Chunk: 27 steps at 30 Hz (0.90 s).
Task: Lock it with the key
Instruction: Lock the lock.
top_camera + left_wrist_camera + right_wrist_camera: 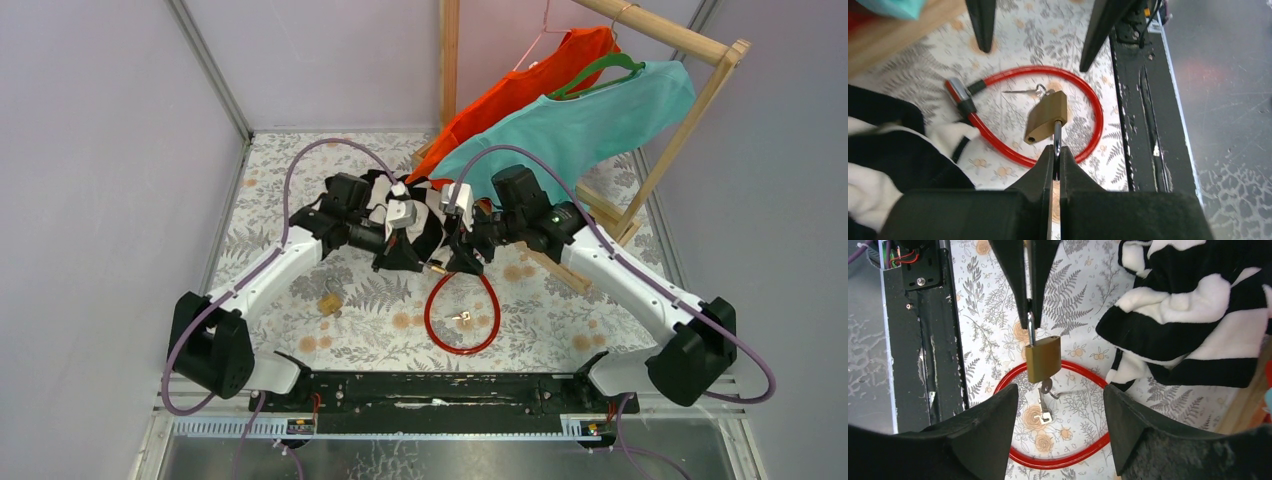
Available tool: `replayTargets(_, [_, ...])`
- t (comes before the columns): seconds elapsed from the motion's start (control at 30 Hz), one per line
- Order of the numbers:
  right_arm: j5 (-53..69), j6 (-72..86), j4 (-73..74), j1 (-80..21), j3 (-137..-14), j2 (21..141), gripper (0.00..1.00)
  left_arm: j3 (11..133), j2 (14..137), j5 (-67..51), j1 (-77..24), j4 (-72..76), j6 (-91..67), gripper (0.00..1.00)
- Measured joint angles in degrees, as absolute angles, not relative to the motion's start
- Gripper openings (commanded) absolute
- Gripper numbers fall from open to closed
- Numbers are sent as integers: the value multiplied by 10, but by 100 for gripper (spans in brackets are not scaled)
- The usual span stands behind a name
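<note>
Left wrist view: left jaws, pressed together, pinch the shackle [1057, 134] of the brass padlock [1046, 117], hanging above the red cable loop [1093, 115], key [1020, 91] lying on the table beneath. Right jaws stand spread, padlock just ahead of their gap, untouched.

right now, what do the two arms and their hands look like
Both arms are white shells with black joints and black bases: left arm, right arm. A purple cable loops along each. The right arm has a small green light near its wrist. The left hand and right hand are black, each with two wedge-shaped fingers tapering to narrow tips.
</note>
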<state>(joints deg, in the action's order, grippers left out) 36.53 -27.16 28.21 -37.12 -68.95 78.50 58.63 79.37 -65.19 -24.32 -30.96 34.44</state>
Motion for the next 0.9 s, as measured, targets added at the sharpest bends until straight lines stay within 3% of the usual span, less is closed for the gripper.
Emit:
replayTargets(0.23, [353, -300, 306, -371, -708, 766, 71, 639, 791, -668, -243, -278, 266, 0])
replayTargets(0.47, [352, -301, 310, -365, -709, 743, 68, 606, 754, -682, -243, -99, 66, 0])
replayTargets(0.6, [358, -293, 302, -365, -709, 734, 61, 584, 746, -684, -243, -6, -19, 0])
replayTargets(0.73, [367, -282, 295, -364, -709, 734, 39, 557, 746, -684, -244, 61, -78, 0])
replayTargets(0.9, [376, -272, 291, -364, -714, 741, 31, 523, 746, -684, -245, 130, -140, 0])
